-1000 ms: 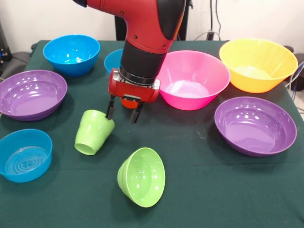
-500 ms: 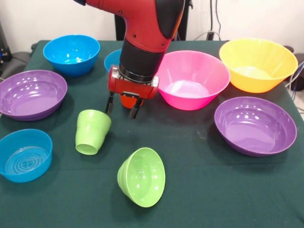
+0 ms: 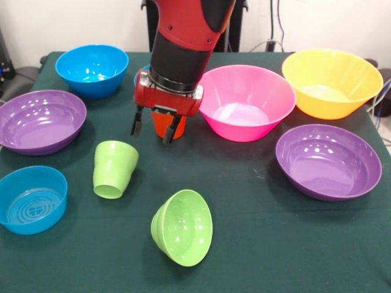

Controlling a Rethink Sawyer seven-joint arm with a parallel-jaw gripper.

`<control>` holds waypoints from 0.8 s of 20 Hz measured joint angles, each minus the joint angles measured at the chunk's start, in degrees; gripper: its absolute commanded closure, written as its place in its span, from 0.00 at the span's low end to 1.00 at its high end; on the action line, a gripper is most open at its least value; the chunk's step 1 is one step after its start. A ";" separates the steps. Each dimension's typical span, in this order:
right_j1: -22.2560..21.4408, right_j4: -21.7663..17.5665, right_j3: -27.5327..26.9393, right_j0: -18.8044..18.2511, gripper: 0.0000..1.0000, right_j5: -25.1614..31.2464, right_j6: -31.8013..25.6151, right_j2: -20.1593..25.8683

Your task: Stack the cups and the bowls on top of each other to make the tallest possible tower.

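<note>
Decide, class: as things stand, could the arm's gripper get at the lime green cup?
Probably yes. The gripper hangs with jaws open, just above and behind the lime green cup, and nothing lies between them. The cup looks tilted on the table, so the grasp may be awkward.

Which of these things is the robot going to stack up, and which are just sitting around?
For stacking:
green cup
orange cup
small green bowl
blue bowls
purple bowls
pink bowl
yellow-orange bowl

Just there:
green table cover
cables behind the table

The end effector is open and holds nothing.
</note>
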 measured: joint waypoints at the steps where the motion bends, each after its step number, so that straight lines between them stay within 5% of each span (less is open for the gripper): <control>1: -0.42 0.00 0.00 -0.02 0.00 0.00 0.00 0.00; 16: -0.98 -0.97 -2.06 -2.36 0.00 -0.43 0.00 0.00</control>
